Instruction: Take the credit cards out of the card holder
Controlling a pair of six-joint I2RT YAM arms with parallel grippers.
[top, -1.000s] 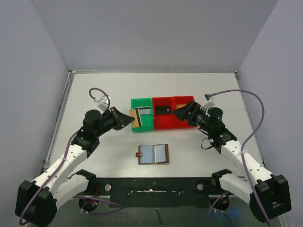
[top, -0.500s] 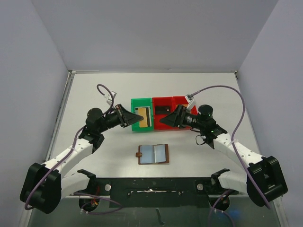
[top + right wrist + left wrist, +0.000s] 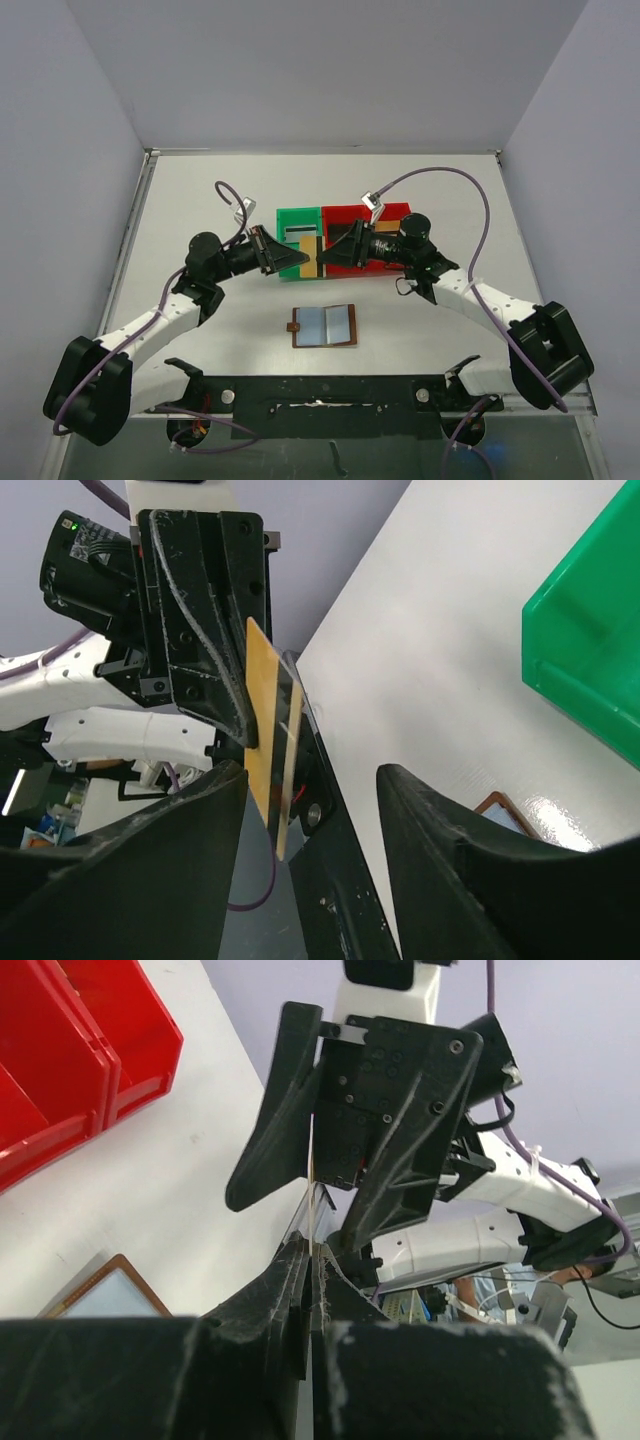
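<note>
Tan card (image 3: 263, 720), brown card holder (image 3: 324, 326) with pale blue panels, green bin (image 3: 292, 218), red bins (image 3: 150, 1040).

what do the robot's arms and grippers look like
The left arm and right arm have white links with bulky black joints. A purple cable loops along each. The left gripper and right gripper are black, with wedge-shaped fingers.
</note>
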